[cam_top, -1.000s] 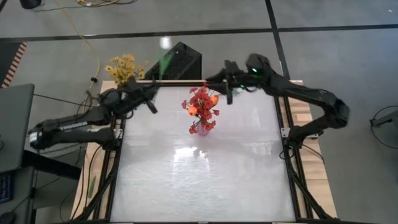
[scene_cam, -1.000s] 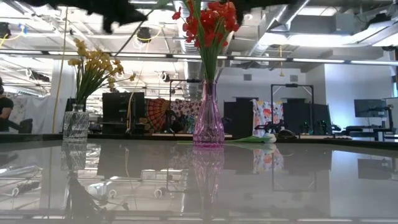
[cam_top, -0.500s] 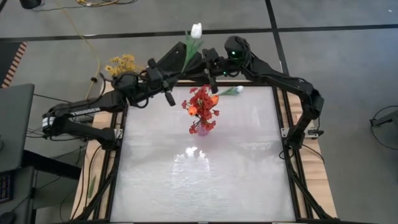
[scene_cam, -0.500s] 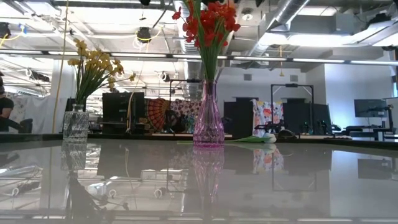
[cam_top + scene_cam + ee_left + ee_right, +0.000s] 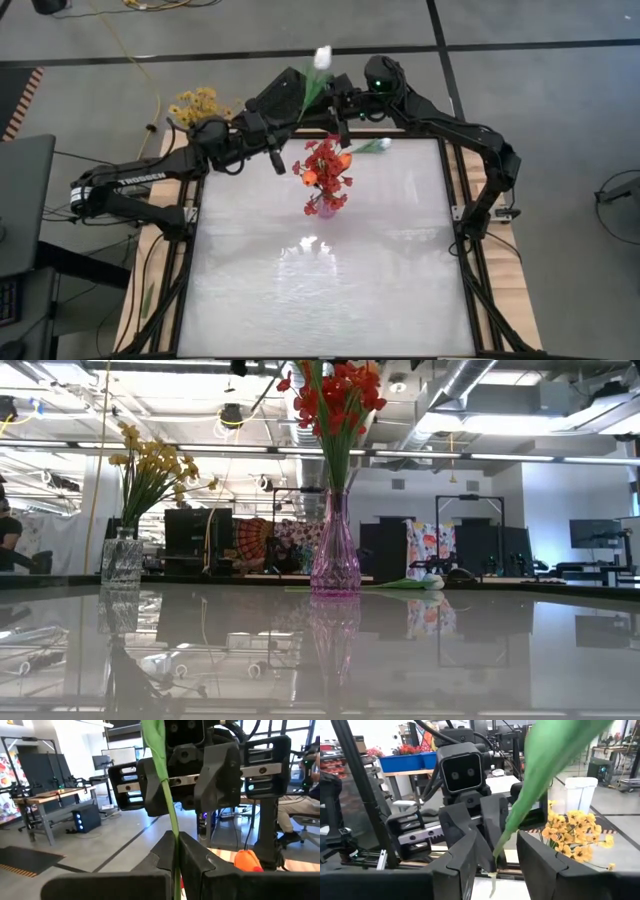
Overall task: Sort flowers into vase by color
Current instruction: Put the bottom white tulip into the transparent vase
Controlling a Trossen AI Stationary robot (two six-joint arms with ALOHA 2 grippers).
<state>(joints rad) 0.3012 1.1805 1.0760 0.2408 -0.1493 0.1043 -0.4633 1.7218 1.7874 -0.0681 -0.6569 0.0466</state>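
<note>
A white tulip (image 5: 321, 56) with a smooth green stem and broad leaf stands tilted above the table's far edge, its stem pinched in the closed fingers of the left gripper (image 5: 176, 851); the right gripper (image 5: 496, 854) faces it with its jaws partly open around the stem's lower end, not clamping it. Red flowers (image 5: 323, 172) fill a slender pink glass vase (image 5: 335, 560) near the middle of the glossy table (image 5: 320, 290), and a second white tulip (image 5: 372, 146) lies flat just behind it. Yellow sprays (image 5: 150, 468) stand in a clear ribbed vase (image 5: 122, 560) at the far left corner.

White tulip (image 5: 322, 57) now in left end effector (image 5: 283, 152).
</note>
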